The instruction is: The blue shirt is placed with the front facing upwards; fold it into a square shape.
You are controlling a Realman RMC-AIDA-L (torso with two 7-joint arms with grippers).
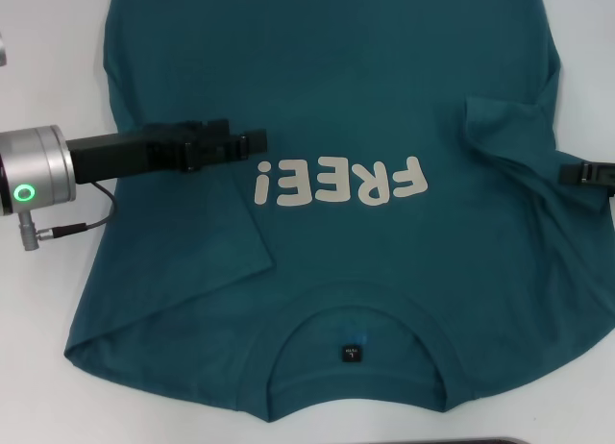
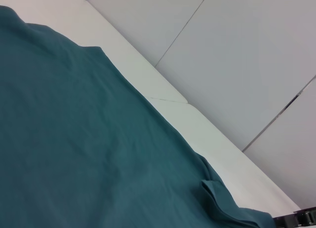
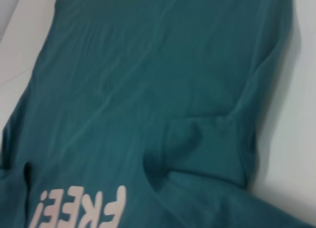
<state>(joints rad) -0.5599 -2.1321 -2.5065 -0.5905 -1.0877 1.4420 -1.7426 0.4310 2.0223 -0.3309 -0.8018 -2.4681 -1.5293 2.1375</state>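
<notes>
Two sleeves are already lying folded inward over the blue shirt (image 1: 336, 108), which is spreading front-up across the white table (image 1: 38, 60) with its collar (image 1: 356, 329) on the near side and its hem running off toward the far side, so the garment's long axis is running near to far. You are looking at the left gripper (image 1: 258, 143) reaching in from the left and hovering low over the chest, just beside the exclamation mark of the "FREE!" lettering (image 1: 338, 183); whether its fingers are parted or closed you cannot tell from here. The right gripper (image 1: 588, 173) is only peeking in at the right edge, beside the bunched right sleeve (image 1: 500, 127), and its fingers are likewise not readable. The left sleeve (image 1: 192, 233) is lying flatter, as a triangular flap nearer to you than the left gripper. The coming move is probably turning on that near-to-far axis: the side panels lie along it, left and right of the lettering, and each arm is sitting nearer its own side. The left one is already inboard over the cloth, while the right is staying out by the edge.
</notes>
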